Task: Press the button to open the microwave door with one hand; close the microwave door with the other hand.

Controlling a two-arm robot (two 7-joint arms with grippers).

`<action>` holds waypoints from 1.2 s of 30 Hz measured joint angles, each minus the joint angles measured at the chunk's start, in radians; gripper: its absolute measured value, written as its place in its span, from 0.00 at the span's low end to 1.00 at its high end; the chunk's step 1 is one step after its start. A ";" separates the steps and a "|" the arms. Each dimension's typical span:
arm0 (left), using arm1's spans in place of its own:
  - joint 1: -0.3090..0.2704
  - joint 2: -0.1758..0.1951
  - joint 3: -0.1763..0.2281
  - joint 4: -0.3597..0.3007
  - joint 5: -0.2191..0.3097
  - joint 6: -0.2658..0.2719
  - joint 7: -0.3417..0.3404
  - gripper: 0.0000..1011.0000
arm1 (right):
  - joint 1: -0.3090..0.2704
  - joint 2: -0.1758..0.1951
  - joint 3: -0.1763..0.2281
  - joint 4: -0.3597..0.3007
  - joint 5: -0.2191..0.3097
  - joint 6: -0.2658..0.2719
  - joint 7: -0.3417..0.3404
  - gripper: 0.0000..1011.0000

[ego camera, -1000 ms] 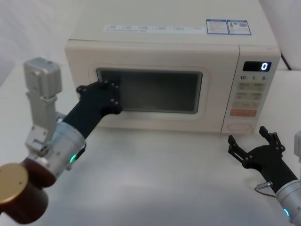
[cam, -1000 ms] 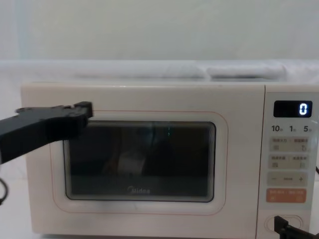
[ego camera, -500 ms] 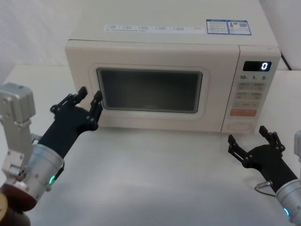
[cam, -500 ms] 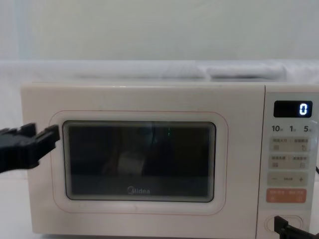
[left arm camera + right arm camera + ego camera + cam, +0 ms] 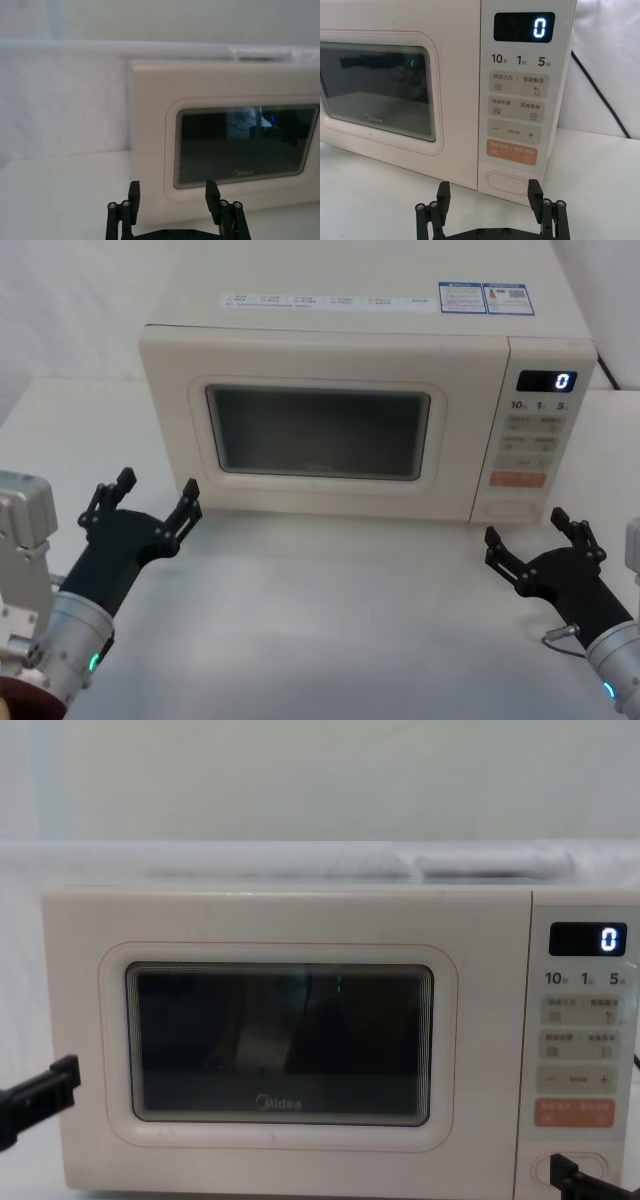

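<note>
The cream microwave (image 5: 330, 315) stands at the back of the table. Its door (image 5: 320, 435) lies shut and flush, and the display (image 5: 547, 381) reads 0. The door also shows in the left wrist view (image 5: 240, 145) and the chest view (image 5: 280, 1045). The cream pill-shaped button (image 5: 510, 508) sits at the foot of the control panel, close ahead in the right wrist view (image 5: 507, 182). My left gripper (image 5: 157, 488) is open low at the front left, off the door, holding nothing. My right gripper (image 5: 528, 530) is open just in front of the button, apart from it.
A black power cable (image 5: 600, 85) runs down the white wall to the right of the microwave. White tabletop (image 5: 330, 620) stretches between my two arms. An orange key (image 5: 512, 152) and small grey-labelled keys sit above the button.
My left gripper has drawn back from the door's window, down and to the left, and its fingers have spread open. The right arm and the door have not moved.
</note>
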 joint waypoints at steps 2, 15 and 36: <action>0.006 -0.006 -0.001 0.007 0.006 -0.002 0.000 0.88 | 0.000 0.000 0.000 0.000 0.000 0.000 0.000 0.99; 0.027 -0.028 -0.003 0.047 0.025 0.007 -0.014 0.99 | 0.000 0.000 0.000 0.000 0.000 0.000 0.000 0.99; 0.026 -0.027 -0.002 0.045 0.025 0.007 -0.015 0.99 | 0.000 0.000 0.000 0.000 0.000 0.000 0.000 0.99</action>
